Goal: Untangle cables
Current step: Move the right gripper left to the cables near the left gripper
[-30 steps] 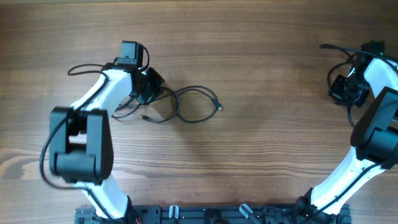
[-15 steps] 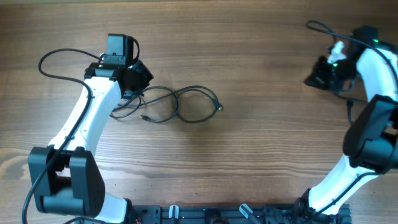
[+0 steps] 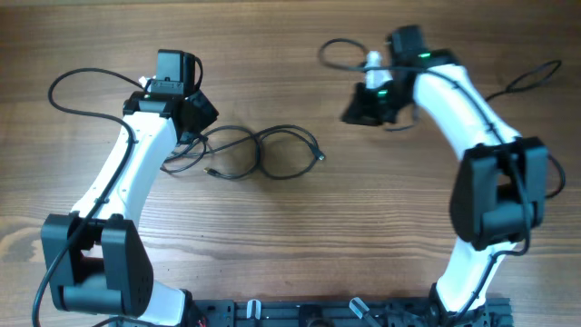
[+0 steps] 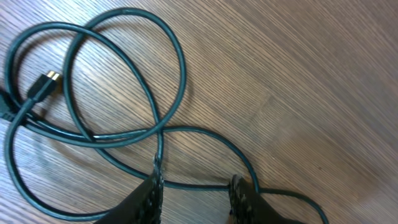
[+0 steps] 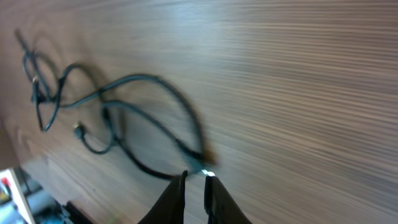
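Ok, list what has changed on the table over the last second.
The right claw swung in from the table's right edge to top centre, near the right end of the cables. The left claw edged slightly up and left and stands open above the cables. The cables lie where they were.

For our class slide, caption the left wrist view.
Open left claw over looped thin black cables on a wooden table.
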